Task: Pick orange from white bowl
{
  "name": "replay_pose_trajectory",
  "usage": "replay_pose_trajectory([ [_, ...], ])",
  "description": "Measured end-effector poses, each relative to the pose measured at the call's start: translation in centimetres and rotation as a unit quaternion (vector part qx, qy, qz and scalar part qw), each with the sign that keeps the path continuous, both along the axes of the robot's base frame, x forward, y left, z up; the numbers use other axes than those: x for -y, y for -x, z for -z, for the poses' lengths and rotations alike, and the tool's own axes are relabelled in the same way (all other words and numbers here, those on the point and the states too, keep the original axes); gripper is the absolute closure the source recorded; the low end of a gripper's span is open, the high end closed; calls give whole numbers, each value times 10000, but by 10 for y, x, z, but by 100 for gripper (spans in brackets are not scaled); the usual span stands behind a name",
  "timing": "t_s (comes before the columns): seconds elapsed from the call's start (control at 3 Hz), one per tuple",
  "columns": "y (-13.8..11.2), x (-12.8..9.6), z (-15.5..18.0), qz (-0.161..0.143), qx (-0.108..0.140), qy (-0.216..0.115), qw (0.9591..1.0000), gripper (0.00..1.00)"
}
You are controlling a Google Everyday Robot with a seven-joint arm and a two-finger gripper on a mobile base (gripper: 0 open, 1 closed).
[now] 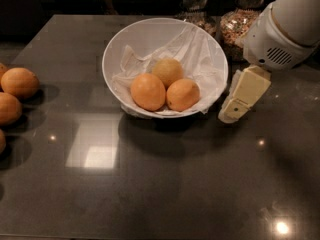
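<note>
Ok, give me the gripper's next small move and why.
Probably raise the gripper and carry it over the rim of the white bowl, above the orange. It hangs outside the bowl, by its right side, while the orange lies inside, nearest that side, beside a larger orange fruit.
</note>
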State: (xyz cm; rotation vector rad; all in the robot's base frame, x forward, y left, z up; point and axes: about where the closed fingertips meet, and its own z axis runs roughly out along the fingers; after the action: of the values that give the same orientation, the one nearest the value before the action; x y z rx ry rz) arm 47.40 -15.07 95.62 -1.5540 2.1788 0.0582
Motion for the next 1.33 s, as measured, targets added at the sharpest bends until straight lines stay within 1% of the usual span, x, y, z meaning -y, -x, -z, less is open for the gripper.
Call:
replay_pose_trajectory([
  [0.33,0,0,0,0,0,0,10000,0],
  [0.67,-5,-20,13,-36,2,-230,9997,0],
  [1.0,-18,-46,30,99,-148,-573,9982,0],
  [1.33,-30,-62,36,186,-136,-728,9971,0],
])
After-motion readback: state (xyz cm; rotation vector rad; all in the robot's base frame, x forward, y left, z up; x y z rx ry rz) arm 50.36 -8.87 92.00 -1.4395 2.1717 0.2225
